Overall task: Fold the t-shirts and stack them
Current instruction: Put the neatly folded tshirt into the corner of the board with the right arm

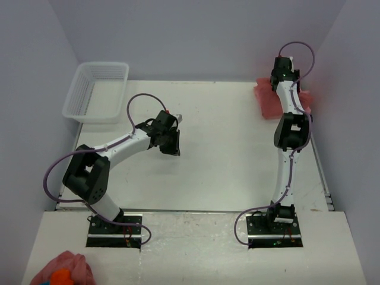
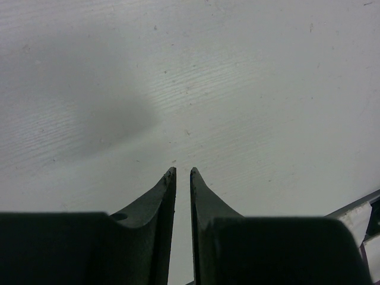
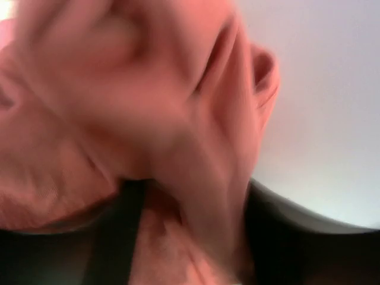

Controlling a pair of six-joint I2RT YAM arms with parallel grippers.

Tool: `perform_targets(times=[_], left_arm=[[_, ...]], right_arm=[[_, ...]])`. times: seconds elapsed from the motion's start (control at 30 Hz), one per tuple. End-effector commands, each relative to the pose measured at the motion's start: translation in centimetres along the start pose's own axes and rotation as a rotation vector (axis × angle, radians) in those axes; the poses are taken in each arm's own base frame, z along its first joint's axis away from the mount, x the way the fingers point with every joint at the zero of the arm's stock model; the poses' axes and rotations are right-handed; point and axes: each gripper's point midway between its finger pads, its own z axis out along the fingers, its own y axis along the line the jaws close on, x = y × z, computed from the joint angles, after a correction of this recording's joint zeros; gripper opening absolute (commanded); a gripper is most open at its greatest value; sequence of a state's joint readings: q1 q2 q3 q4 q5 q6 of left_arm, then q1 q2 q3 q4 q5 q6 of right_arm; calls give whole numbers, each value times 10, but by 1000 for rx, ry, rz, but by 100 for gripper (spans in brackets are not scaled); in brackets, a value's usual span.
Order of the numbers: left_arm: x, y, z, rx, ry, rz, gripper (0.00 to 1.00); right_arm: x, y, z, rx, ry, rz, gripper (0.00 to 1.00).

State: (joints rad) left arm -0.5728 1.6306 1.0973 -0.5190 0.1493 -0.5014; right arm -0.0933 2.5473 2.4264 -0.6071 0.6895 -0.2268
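Your right gripper point(image 1: 279, 76) sits at the far right corner of the bench point(image 1: 225, 154), down on the pink t-shirts point(image 1: 266, 98). The arm covers the middle of the pile, so you can't count them or see how they are folded. In its wrist view, blurred pink cloth drapes over the dark fingers, so you can't tell how wide the jaws stand or whether they hold cloth. Your left gripper point(image 2: 183, 173) hangs over bare bench, well apart from the shirts, fingers nearly closed on nothing, only a thin slit between them. A white basket point(image 1: 77, 98) stands at the far left corner. Bottom left, a pink lump point(image 1: 62, 270) with an orange patch is cut off by the frame.
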Motion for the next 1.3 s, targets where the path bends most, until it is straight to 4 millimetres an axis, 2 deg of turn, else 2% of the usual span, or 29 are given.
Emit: perform_targets(times=[0.0, 0.03, 0.13, 0.17, 0.23, 0.27, 0.3, 0.37, 0.4, 0.43, 0.47, 0.57, 0.6, 0.63, 0.67, 0.7, 0.73, 0.8, 0.93, 0.97, 1.0, 1.03, 1.1, 1.17, 1.2, 1.27], left_arm=[[10, 2, -1, 0, 27, 35, 16], [12, 3, -1, -1, 32, 34, 16], [19, 5, 1, 0, 43, 22, 16], [20, 4, 1, 8, 43, 16, 16], [23, 4, 0, 8, 42, 8, 16], [22, 4, 0, 9, 39, 4, 16], [22, 2, -2, 12, 34, 6, 16], [20, -1, -6, 13, 21, 3, 16], [17, -4, -10, 21, 7, 6, 16], [16, -7, -12, 24, -1, 5, 16], [16, -9, -13, 24, -7, 4, 16], [15, -15, -20, 30, -25, 1, 16], [15, -18, -23, 36, -30, 3, 16], [15, -22, -25, 40, -32, 11, 16], [17, -19, -26, 19, -28, 13, 16], [16, -20, -28, 13, -32, 18, 16], [18, -20, -29, 4, -28, 24, 16], [18, -18, -30, -7, -34, 25, 16], [13, -23, -34, 13, -66, 23, 13], [11, -24, -35, 16, -77, 24, 9], [9, -24, -36, 17, -88, 25, 8], [5, -26, -37, 21, -104, 20, 7], [3, -29, -38, 29, -112, 15, 7], [2, -31, -40, 35, -117, 11, 6], [4, -32, -41, 37, -117, 16, 7], [5, -32, -42, 37, -119, 10, 7]], right_arm=[[-26, -16, -2, 9, -70, 111, 72], [-28, -19, -5, 12, -73, 128, 99], [-44, -33, -19, 29, -113, 161, 99], [-58, -49, -34, 44, -152, 188, 99], [-76, -59, -58, 16, -198, 219, 99], [-89, -61, -76, 6, -235, 227, 99], [-105, -79, -104, -1, -287, 258, 99], [-123, -76, -139, -65, -348, 271, 99], [-133, -85, -161, -86, -386, 294, 99], [-135, -83, -170, -117, -396, 300, 99], [-139, -73, -185, -147, -415, 301, 99], [-127, -52, -182, -220, -378, 304, 99], [-121, -45, -176, -229, -354, 291, 88], [-111, -31, -165, -245, -318, 270, 59], [-105, -25, -160, -247, -294, 265, 10], [-92, -9, -150, -279, -256, 243, 0], [-78, 6, -142, -319, -209, 234, 0], [-65, 18, -133, -341, -154, 266, 0], [-46, 42, -135, -440, -86, 297, 0], [-53, 35, -147, -466, -109, 326, 0], [-38, 47, -147, -502, -80, 319, 0], [-42, 46, -151, -515, -111, 347, 0], [-35, 45, -155, -524, -111, 344, 0], [-28, 48, -146, -495, -78, 320, 0], [-23, 38, -132, -473, -55, 329, 0], [-20, 30, -122, -422, -48, 319, 0]])
